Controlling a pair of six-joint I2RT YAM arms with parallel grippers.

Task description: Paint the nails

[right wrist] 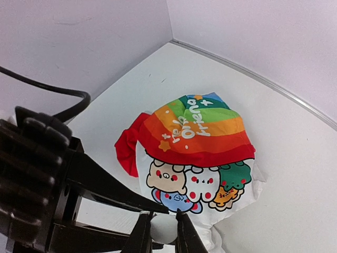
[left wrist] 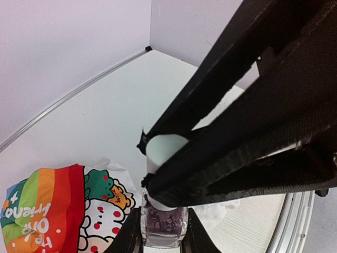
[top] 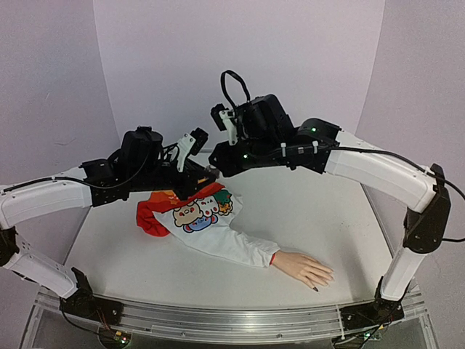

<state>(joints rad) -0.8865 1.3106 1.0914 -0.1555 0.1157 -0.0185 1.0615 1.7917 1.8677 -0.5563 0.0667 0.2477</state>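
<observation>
From above, a white bench (top: 305,211) stands against plain lilac walls (top: 167,65). The left end effector (top: 204,179) and the right end effector (top: 216,169) meet above a white child's shirt (top: 207,218) with a rainbow and cartoon animals. The nails (top: 327,277) are on a pale mannequin hand (top: 299,266) that comes out of the shirt's sleeve. They lie well apart from both end effectors, to their right and nearer the arm bases, and one nail (top: 316,289) is dark.

In the left wrist view, the left end effector (left wrist: 163,234) is clamped on a small clear bottle (left wrist: 164,225). Just above it, the right end effector's black fingers (left wrist: 221,174) pinch the bottle's pale cap (left wrist: 164,150). White bench and the shirt lie below; the nails are out of this view.

In the right wrist view, the right end effector (right wrist: 160,232) is closed on the pale cap (right wrist: 164,228), with the shirt spread just beyond it on the bench. The nails are out of this view too.
</observation>
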